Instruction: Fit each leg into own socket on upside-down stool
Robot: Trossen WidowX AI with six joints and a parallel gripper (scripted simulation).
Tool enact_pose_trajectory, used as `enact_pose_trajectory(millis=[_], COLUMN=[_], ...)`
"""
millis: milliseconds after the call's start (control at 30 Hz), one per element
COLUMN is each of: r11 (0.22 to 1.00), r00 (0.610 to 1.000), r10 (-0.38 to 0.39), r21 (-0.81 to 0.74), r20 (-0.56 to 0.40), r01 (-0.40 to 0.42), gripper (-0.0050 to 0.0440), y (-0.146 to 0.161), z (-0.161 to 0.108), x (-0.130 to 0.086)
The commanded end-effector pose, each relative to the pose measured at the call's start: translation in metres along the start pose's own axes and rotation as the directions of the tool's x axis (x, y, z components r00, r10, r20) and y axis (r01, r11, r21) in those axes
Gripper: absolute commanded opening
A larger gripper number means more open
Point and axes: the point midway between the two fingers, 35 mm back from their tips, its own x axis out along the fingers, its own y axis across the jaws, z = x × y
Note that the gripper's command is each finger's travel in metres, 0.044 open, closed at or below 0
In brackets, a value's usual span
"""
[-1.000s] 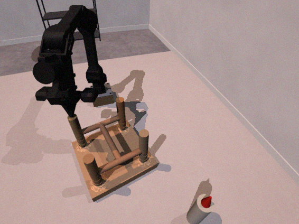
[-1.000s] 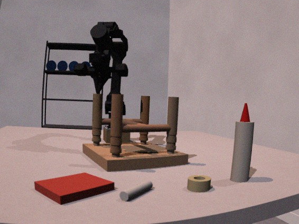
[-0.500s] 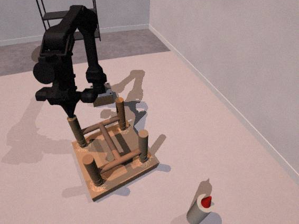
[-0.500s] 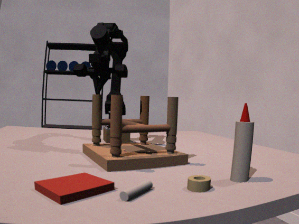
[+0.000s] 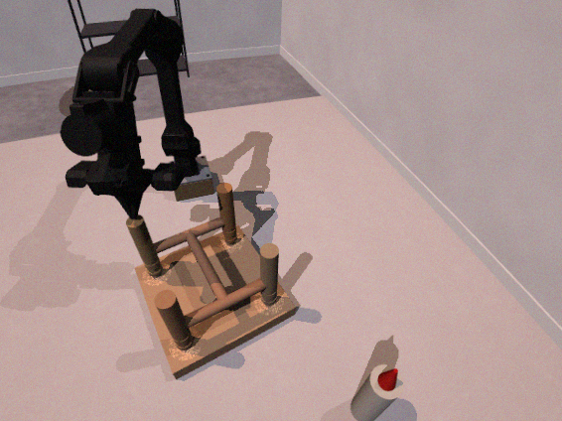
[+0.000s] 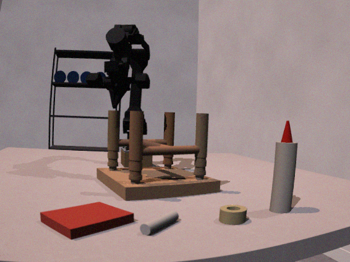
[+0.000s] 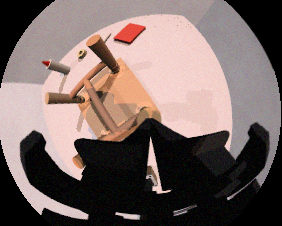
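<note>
The wooden stool lies upside down with its square seat (image 5: 218,303) flat on the table. Four brown legs stand up from the seat's corners, joined by an H of cross rungs (image 5: 206,268). My black gripper (image 5: 134,213) is shut and empty. Its closed tip points straight down and rests on or just above the top end of the far-left leg (image 5: 144,245). In the exterior view the gripper tip (image 6: 115,106) sits right over that leg (image 6: 113,139). In the wrist view the stool (image 7: 106,99) shows beyond my shut fingers.
A red flat block (image 6: 86,219), a grey rod (image 6: 159,223) and a tan ring (image 6: 233,214) lie in front of the stool. A grey cylinder with a red cone tip (image 6: 283,176) stands to the right. My arm base block (image 5: 196,184) is behind the stool; a black shelf (image 6: 80,99) stands at the back.
</note>
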Motion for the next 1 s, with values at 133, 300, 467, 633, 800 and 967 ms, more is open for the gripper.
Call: enact_pose_trajectory(millis=[133, 300, 467, 633, 800, 967], r11=[1.0, 1.0, 1.0, 0.983, 0.94, 0.887], r00=[1.0, 1.0, 1.0, 0.999, 0.995, 0.992], r10=[0.001, -0.001, 0.002, 0.05, 0.094, 0.125], r21=[0.0, 0.001, -0.006, -0.175, -0.329, -0.444], r20=[0.01, 0.013, 0.01, 0.001, -0.015, -0.032], r01=[-0.001, 0.001, -0.002, -0.049, -0.093, -0.126], gripper=[0.0, 0.0, 0.0, 0.0, 0.0, 0.0], y=[0.0, -0.001, 0.002, 0.056, 0.1, 0.129], z=[0.005, 0.007, 0.005, -0.013, -0.038, -0.062], x=[-0.014, -0.02, -0.019, -0.031, -0.043, -0.054])
